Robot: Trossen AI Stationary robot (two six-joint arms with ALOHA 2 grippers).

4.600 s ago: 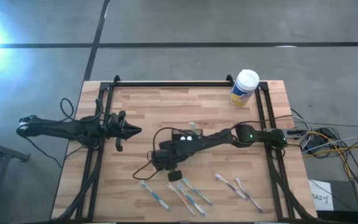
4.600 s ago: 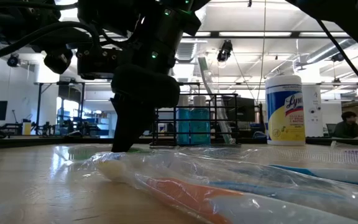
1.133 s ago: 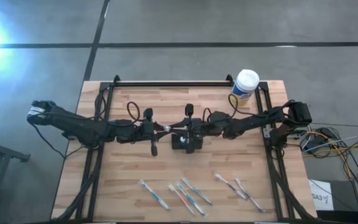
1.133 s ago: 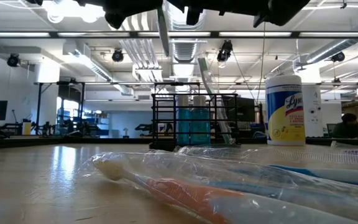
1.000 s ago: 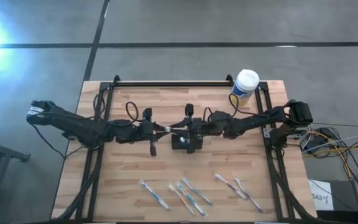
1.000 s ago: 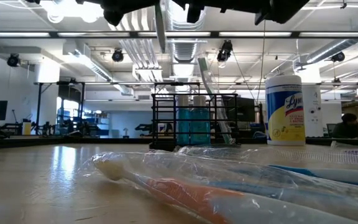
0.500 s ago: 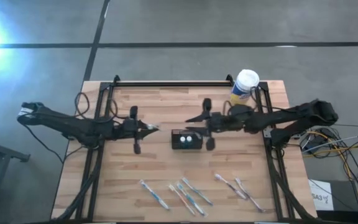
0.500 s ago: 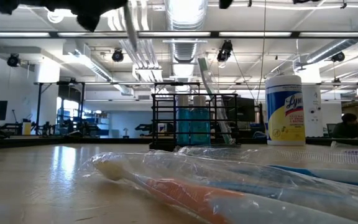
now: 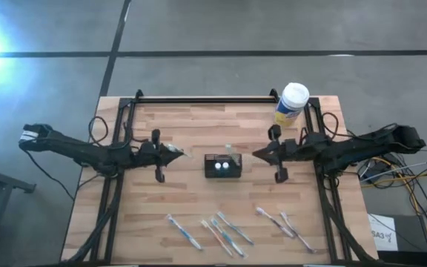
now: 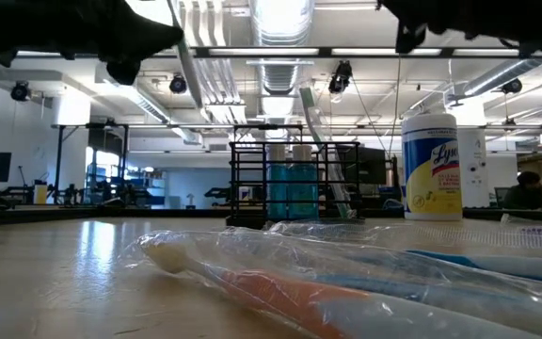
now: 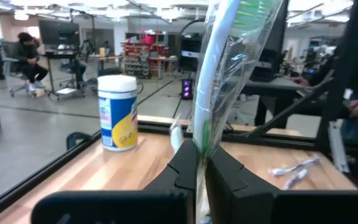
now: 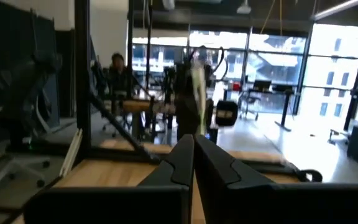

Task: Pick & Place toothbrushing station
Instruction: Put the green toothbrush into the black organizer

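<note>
The toothbrushing station (image 9: 222, 165), a small black mesh caddy, stands at mid-table; in the low view (image 10: 294, 184) it holds blue items and one upright toothbrush (image 10: 314, 122). My left gripper (image 9: 179, 154) hovers left of the caddy, shut on a plastic-wrapped toothbrush (image 11: 219, 68) with green bristles. My right gripper (image 9: 256, 153) hovers right of the caddy, its fingers (image 12: 192, 152) shut with nothing between them. My left gripper (image 11: 202, 163) pinches the wrapped toothbrush's handle (image 11: 201, 138) between its two fingers, wrapper and all. The fingers lie about level and come from the table's left, across the handle. The brush stands steeply with its bristle end (image 11: 248, 11) upward, clear of the table.
Several wrapped toothbrushes (image 9: 224, 233) lie near the table's front edge, filling the low view's foreground (image 10: 346, 282). A white-capped, yellow-labelled canister (image 9: 293, 104) stands at the far right corner. Black frame rails (image 9: 213, 99) run along the table's far and side edges.
Both grippers have drawn away from the caddy: my left toward the table's left edge, carrying the wrapped toothbrush, my right farther toward the right edge. The caddy has stayed in place.
</note>
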